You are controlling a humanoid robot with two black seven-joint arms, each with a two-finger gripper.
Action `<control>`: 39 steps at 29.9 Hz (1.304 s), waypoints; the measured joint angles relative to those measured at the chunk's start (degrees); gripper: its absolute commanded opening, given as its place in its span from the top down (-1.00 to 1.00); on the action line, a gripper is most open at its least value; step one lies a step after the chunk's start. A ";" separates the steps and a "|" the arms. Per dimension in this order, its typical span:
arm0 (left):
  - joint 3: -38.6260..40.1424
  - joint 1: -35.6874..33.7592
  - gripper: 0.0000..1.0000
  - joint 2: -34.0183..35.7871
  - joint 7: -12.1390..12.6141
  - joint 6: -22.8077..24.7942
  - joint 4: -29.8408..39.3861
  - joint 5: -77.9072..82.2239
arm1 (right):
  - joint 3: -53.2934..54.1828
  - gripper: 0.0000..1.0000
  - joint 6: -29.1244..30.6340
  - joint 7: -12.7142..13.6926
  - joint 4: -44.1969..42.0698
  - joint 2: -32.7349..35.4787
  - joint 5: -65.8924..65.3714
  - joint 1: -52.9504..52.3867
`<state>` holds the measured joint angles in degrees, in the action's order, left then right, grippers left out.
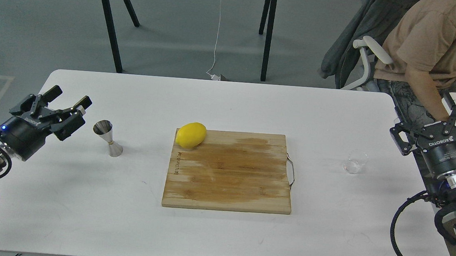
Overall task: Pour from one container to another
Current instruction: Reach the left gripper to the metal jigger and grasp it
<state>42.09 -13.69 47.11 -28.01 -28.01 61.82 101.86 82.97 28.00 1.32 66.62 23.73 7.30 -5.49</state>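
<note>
A small clear glass cup (355, 161) stands upright on the white table (212, 231), right of the cutting board. The steel hourglass jigger (108, 138) stands upright on the table's left side. My left gripper (69, 97) hangs open just left of the jigger, fingers level and pointing past its far side, well above it. Over the table's right edge my right gripper (437, 120) is open, up and to the right of the glass cup, holding nothing.
A wooden cutting board (229, 170) with a metal handle lies mid-table, a yellow lemon (190, 134) on its far left corner. A seated person (430, 45) is at the far right behind my right arm. Black table legs stand beyond the far edge.
</note>
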 measured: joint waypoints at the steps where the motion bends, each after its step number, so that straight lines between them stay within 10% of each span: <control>1: -0.02 0.58 -0.99 0.00 0.00 0.00 -0.72 0.66 | 0.00 -0.98 0.00 0.00 0.00 0.00 0.00 0.02; 39: -7.49 -0.72 -0.99 -14.48 0.01 0.01 -17.49 2.12 | 0.45 -0.98 0.00 -0.01 0.27 0.00 0.00 0.45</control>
<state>34.60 -14.41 32.63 -28.00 -28.00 44.33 103.99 83.41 28.00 1.31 66.89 23.73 7.30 -5.04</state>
